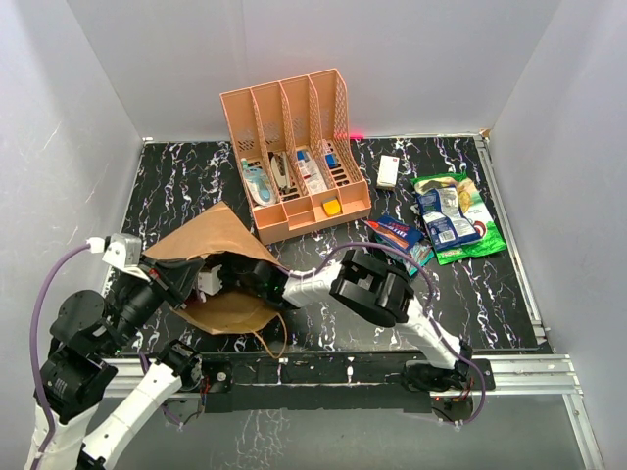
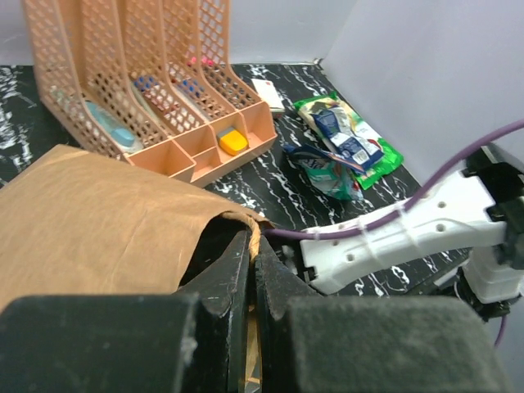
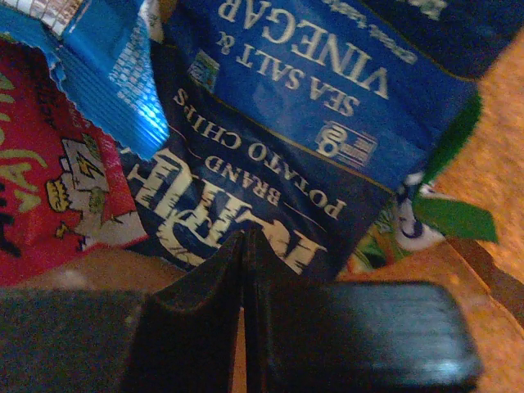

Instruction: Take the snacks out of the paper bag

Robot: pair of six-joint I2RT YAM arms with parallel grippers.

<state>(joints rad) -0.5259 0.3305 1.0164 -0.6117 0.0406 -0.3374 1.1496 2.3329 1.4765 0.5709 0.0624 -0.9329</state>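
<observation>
Snacks (image 3: 78, 176) are lying inside the paper bag (image 1: 209, 238); the right gripper (image 3: 243, 243) is shut in front of a dark blue chip packet (image 3: 246, 184), and the left gripper (image 2: 255, 243) is clamping the bag's rim.

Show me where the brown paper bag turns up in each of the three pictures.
Top external: the paper bag lies lower left, its mouth facing right.
Left wrist: it fills the left middle, its rim pinched in the left fingers.
Right wrist: only its brown inside shows, at the right edge, behind the snacks.
Shared landmark: the orange rack, seen in top and left wrist only.
</observation>
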